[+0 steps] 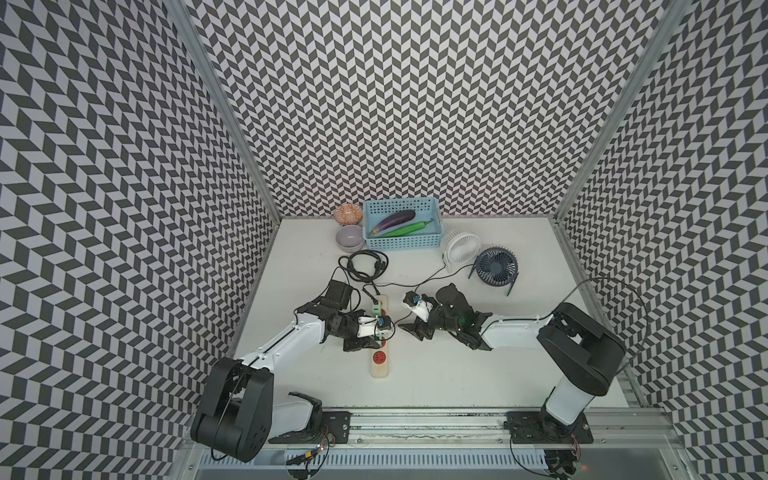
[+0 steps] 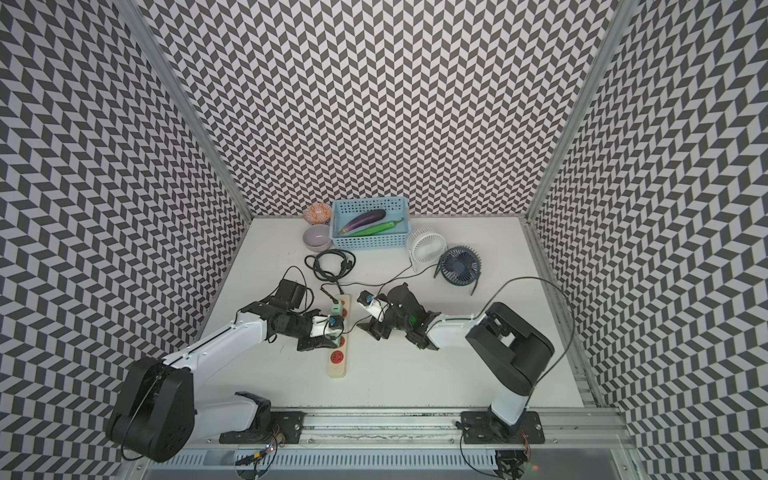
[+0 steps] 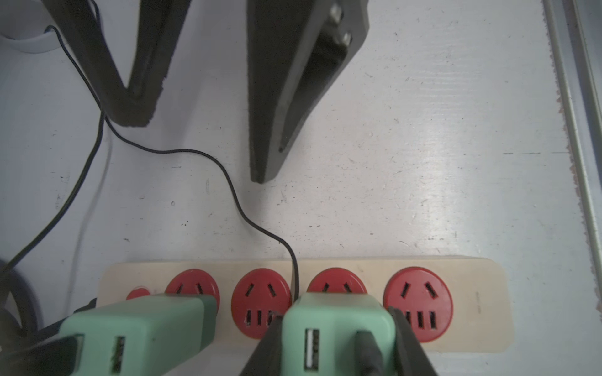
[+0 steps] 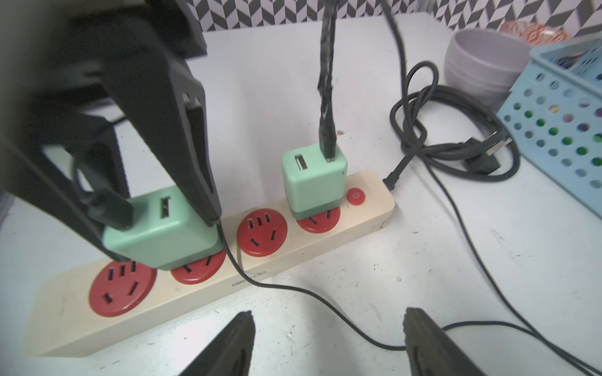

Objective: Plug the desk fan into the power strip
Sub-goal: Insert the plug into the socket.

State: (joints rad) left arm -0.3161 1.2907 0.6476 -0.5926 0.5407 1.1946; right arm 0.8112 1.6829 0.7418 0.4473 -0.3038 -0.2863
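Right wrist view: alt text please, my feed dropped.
The left gripper clamps a mint-green cube charger sitting on a red socket of the long cream power strip. A second mint-green charger stands plugged in beside the round button; the right gripper hangs open and empty.

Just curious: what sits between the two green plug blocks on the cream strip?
One empty red socket, plus a thin black cable crossing the power strip; the right wrist view shows it.

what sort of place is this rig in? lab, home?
Most likely a robot lab test cell: chevron-patterned walls box in the white table, the left arm and right arm are mounted on an aluminium rail, and staged props sit about, like the power strip and blue basket.
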